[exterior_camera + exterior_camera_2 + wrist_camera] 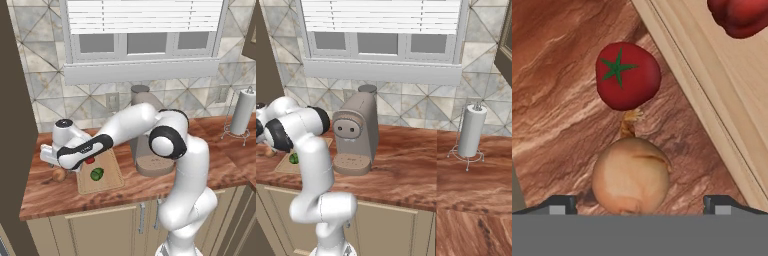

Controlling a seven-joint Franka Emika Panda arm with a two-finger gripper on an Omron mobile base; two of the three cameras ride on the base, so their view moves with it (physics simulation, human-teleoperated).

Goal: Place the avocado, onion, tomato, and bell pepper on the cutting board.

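Note:
The tan onion (631,175) lies on the reddish wood counter, just left of the cutting board (727,95). My gripper (642,204) hangs open right above it, its two dark fingertips (559,204) on either side of the onion and apart from it. Past the onion sits the red tomato (627,75) with its green stem star, also on the counter. The red bell pepper (739,15) rests on the board. In the left base view the green avocado (97,174) lies on the cutting board (112,180), the onion (59,174) is to its left, and the gripper (53,162) is over the onion.
A grey-brown coffee machine (147,150) stands right of the board. A paper towel holder (240,112) is at the far right of the counter. A dark tall panel (12,125) closes off the counter's left end, near the hand.

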